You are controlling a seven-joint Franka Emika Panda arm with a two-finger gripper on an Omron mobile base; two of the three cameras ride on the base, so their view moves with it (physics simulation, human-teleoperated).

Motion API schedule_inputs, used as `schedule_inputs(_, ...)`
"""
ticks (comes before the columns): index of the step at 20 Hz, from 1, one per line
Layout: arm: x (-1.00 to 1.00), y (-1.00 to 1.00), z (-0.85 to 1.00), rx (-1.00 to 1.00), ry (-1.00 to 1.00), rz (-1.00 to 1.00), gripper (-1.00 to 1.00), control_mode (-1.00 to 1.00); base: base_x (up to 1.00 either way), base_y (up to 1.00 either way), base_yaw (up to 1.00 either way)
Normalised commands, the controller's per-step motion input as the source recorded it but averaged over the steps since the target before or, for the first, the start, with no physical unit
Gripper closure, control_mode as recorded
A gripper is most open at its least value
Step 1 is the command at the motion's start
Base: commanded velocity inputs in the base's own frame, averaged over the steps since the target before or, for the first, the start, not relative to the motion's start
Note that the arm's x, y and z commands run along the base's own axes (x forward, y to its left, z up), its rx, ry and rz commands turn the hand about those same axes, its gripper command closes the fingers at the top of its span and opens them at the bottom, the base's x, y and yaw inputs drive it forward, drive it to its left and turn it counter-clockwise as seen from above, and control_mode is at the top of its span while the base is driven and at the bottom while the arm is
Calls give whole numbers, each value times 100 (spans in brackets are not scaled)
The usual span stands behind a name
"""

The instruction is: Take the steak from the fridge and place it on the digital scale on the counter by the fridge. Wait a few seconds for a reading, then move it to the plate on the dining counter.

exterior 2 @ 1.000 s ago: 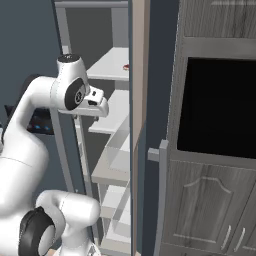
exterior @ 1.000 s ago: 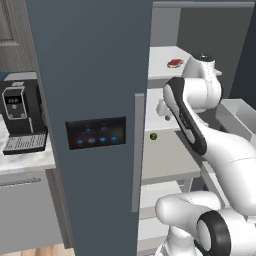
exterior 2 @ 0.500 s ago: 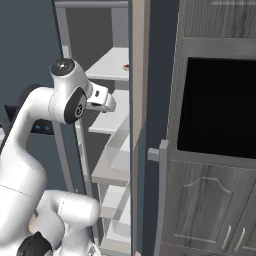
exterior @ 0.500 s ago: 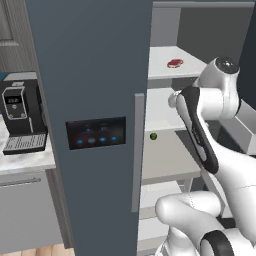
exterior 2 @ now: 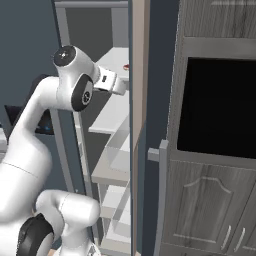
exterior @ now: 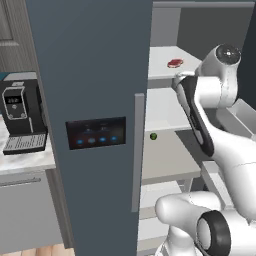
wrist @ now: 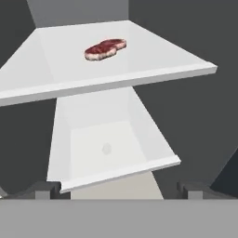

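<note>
With the gripper [wrist: 118, 188] spread wide and empty below the steak [wrist: 105, 49], I feared it might clip the shelf [wrist: 153, 76] edge in the fridge [exterior: 90, 75].

A black coffee machine [exterior: 20, 115] stands on the counter, and a small green ball [exterior: 153, 136] lies in the fridge.

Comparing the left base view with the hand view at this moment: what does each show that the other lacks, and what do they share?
Left base view alone: the fridge door with its lit control panel and long handle, the black coffee machine on the counter, a small green item on a lower shelf, and the white arm reaching in.

Hand view alone: the gripper with its dark fingertips set far apart, open.

Both: the steak lying untouched on a white upper shelf.
</note>
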Motion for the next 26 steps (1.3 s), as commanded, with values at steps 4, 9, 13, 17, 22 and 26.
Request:
schedule_inputs(4,39,-18,63,6,-1,-2,-100,-100,0,0,0)
schedule_inputs(9,49,-8,31,5,-3,0,-100,-100,0,0,0)
schedule_inputs(13,48,0,1,1,-8,0,-100,-100,0,0,0)
schedule_inputs(17,44,0,-10,0,-14,0,-100,-100,0,0,0)
schedule_inputs(22,59,0,-2,0,-3,0,-100,-100,0,0,0)
schedule_inputs(26,70,0,-1,0,8,0,-100,-100,0,0,0)
